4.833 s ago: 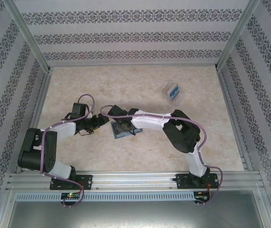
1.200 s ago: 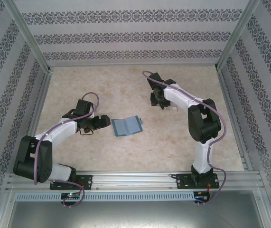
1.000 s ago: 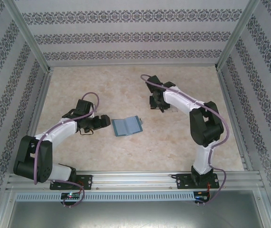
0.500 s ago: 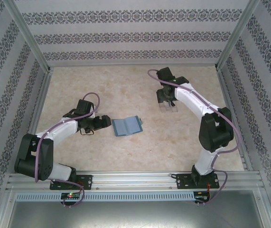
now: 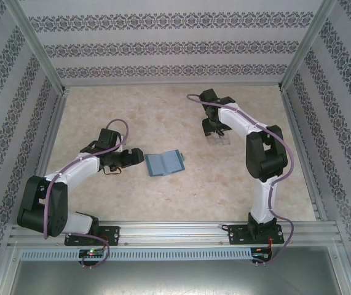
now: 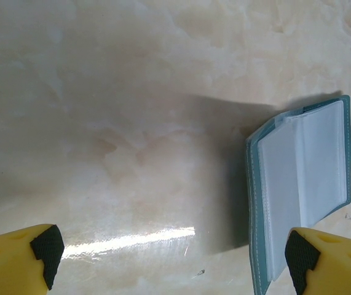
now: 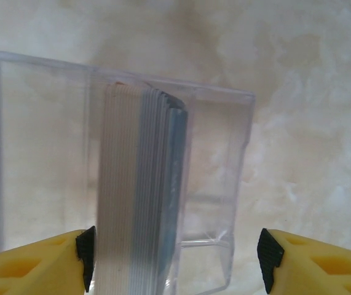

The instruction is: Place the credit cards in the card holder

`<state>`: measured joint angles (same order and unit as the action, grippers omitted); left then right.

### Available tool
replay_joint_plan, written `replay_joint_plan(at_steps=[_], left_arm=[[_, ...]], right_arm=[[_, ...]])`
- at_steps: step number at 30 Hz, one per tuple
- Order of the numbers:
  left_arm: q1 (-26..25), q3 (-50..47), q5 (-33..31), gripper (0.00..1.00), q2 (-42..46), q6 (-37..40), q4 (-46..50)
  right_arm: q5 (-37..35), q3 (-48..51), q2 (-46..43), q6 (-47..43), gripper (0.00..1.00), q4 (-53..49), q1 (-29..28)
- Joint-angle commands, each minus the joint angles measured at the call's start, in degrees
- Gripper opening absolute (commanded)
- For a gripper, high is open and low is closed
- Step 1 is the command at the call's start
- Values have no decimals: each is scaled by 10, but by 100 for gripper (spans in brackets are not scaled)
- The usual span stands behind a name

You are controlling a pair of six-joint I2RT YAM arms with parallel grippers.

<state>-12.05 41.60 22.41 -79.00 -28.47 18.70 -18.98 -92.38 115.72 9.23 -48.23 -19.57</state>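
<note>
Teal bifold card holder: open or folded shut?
Open. The teal bifold card holder lies spread on the beige table, both halves side by side; the left wrist view shows its clear inner sleeves facing up.

Card holder [image 6: 298,178] cropped at bottom edge; credit cards [image 7: 138,196] edge-on, faces probably unreadable.

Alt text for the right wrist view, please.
A clear plastic stand holds a stack of credit cards on edge, grey ones beside blue ones, seen from above. The right gripper hangs open, its yellow fingertips at the bottom corners, over a pale marbled table.
</note>
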Motion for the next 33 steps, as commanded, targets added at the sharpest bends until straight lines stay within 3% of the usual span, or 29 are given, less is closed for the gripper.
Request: replay_joint_plan(at_steps=[1,13,18,26,33], left_arm=[[-6,-5,-3,95,12,5,-6],[-7,-16,-7,95,16,6,-10],[-7,-17,-14,95,19,7,-9],[-7,-6,-9,95,5,8,-9],[-7,-9,-10,95,6,11,-3]], right_arm=[[-61,-12,2,13,72,-19,9],[-114,-5,-8,16,64,-10,12],[-123,-1,-13,16,51,-5,11],[-110,3,-16,7,19,2,10],[-107,4,-20,5,7,-3,0]])
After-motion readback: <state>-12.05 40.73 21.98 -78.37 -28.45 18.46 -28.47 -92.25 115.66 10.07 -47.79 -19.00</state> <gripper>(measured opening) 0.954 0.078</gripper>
